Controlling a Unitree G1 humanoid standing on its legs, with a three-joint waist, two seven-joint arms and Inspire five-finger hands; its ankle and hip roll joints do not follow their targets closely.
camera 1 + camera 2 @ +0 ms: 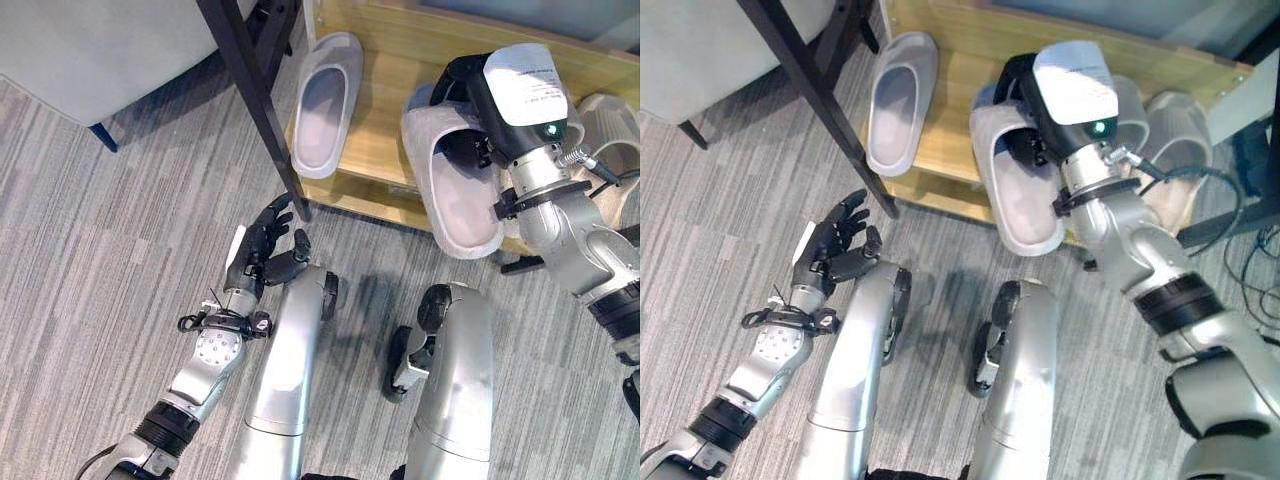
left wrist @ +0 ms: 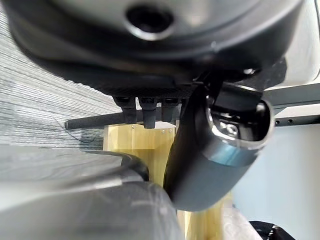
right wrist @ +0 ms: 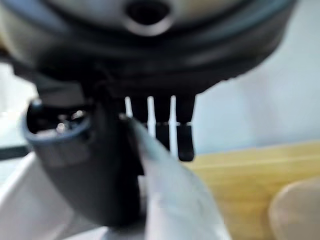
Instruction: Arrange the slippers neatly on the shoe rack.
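Observation:
A light grey slipper (image 1: 325, 100) lies flat on the wooden shoe rack (image 1: 375, 150), toe away from me. Right of it, a second grey slipper (image 1: 455, 195) is held in my right hand above the shelf with its heel end past the front edge. My right hand (image 1: 470, 100) is at this slipper's toe end, and in the right wrist view the thumb (image 3: 85, 165) and fingers (image 3: 170, 130) pinch the slipper's rim (image 3: 170, 200). My left hand (image 1: 265, 245) hovers open and holding nothing over the carpet in front of the rack.
A black slanted furniture leg (image 1: 255, 100) crosses in front of the rack's left end, close to my left hand. More pale slippers (image 1: 1170, 125) sit on the shelf's right side. Grey upholstered furniture (image 1: 100, 50) stands at far left. Grey carpet (image 1: 90, 250) covers the floor.

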